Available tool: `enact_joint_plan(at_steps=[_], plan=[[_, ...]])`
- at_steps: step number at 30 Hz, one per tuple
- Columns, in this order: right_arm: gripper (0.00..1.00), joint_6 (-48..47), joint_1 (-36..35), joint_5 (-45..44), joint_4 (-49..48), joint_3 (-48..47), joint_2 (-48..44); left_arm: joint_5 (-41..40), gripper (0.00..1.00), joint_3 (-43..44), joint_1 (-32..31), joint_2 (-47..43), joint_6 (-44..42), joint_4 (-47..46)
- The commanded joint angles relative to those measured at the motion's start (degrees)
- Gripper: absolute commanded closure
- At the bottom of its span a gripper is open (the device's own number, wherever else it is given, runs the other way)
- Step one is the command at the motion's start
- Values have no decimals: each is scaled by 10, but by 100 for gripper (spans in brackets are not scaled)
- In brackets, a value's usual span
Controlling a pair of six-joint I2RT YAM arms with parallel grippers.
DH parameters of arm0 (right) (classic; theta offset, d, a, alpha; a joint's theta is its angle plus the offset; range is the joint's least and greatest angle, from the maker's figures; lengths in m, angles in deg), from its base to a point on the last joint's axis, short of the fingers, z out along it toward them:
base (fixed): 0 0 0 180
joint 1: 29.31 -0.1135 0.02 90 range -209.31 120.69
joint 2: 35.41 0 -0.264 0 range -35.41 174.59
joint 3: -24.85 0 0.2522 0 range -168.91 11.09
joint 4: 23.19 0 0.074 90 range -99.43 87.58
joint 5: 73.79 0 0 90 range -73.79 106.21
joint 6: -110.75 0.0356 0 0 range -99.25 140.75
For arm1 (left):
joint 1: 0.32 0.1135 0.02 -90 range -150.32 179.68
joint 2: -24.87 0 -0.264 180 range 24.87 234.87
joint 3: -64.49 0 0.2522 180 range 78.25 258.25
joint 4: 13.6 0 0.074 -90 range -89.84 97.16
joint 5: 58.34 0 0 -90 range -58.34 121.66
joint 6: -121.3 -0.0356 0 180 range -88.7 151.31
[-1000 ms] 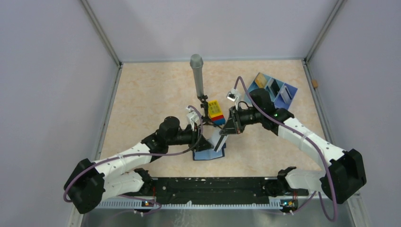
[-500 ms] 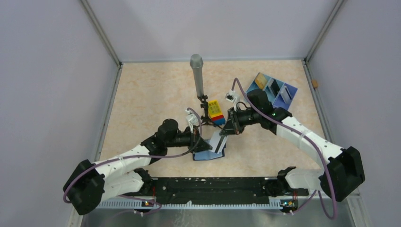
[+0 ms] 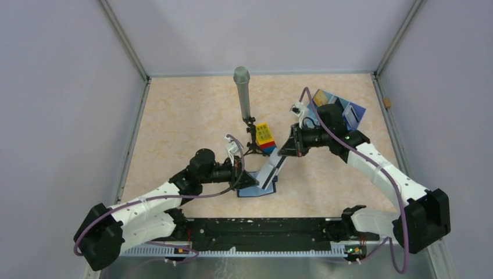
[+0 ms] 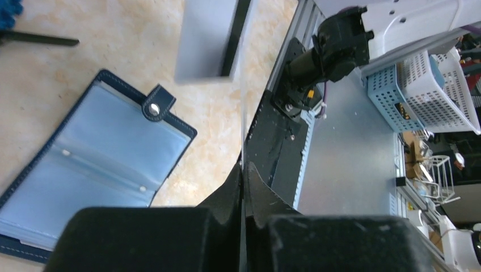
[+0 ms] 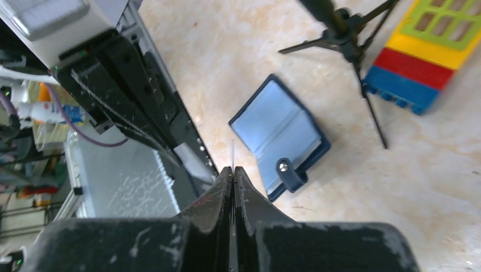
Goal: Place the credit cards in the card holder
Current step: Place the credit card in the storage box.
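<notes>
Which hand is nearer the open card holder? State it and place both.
Left. The left hand sits at the card holder's left edge; the right hand, gripping a credit card, is beyond its far right corner.

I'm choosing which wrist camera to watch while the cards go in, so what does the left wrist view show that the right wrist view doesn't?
Only the left wrist view: a pale grey card face-on at the top, and a white basket at the right. Only the right wrist view: the red and yellow parts of the toy brick block and the middle of the black tripod. Both: the open card holder with its snap tab, the black rail, and their own gripper, the left gripper or the right gripper, shut on a thin card edge.
</notes>
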Motion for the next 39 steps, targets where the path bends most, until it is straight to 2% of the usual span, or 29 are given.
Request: enact_joint_plan(at_steps=[1,4,7,12,17,23,25,31,39], plan=[[100,-3,26,-21,-32,-22,-33,28,100,-13,-2,-9,-10,9],[100,5,37,-41,-32,-25,-38,22,100,-13,-2,-10,-9,10],[100,16,51,-120,-20,-42,-46,-14,100,-15,-2,-15,-5,25],[100,43,64,-348,33,-97,-47,-88,100,-22,-1,-22,40,32],[100,82,68,-575,88,-151,-10,-120,100,-44,2,-16,83,4],[100,84,70,-814,140,-176,32,-169,100,-49,14,-24,101,40],[100,77,87,-843,142,-184,55,-181,100,-52,19,-26,113,43],[100,51,154,-856,101,-202,135,-193,100,-53,36,-19,141,48],[100,22,182,-892,63,-266,249,-195,100,-53,47,-11,153,48]])
